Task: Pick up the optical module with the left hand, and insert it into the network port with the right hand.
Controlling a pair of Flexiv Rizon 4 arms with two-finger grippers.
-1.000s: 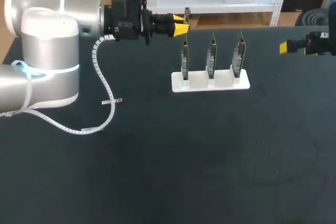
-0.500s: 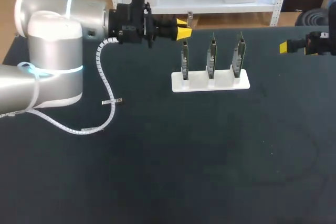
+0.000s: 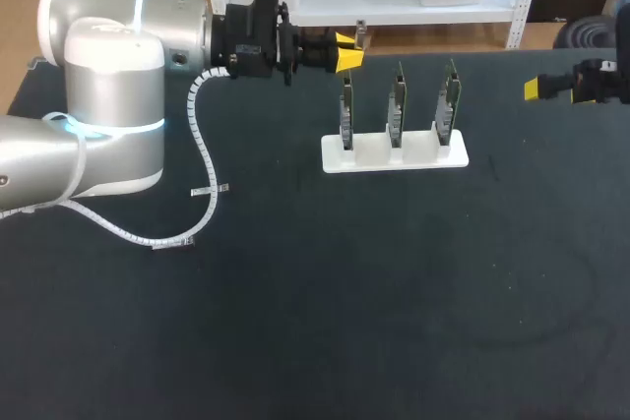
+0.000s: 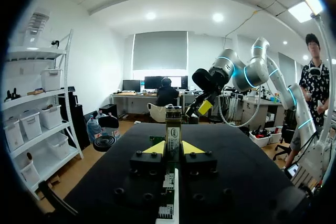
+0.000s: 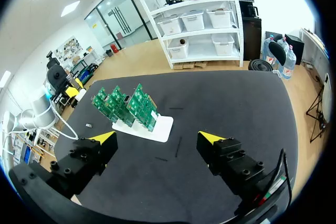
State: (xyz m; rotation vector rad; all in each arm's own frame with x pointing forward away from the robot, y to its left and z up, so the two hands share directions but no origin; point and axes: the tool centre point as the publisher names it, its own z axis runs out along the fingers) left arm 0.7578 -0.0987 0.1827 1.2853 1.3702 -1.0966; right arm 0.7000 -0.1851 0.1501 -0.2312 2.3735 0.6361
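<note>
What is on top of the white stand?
Three green circuit boards stand upright in the white stand, side by side. Their lower edges are hidden inside its slots.

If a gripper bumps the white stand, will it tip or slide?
Probably slides: the stand is low and flat. Its three upright boards rise tall and thin, so a high bump might tip it.

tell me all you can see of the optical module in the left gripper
The optical module is a slim metallic bar with a small white label on its face. It stands upright, clamped from both sides between the yellow fingers of the left gripper, rising above them. It is held high over the table, roughly above the leftmost circuit board, not touching it.
</note>
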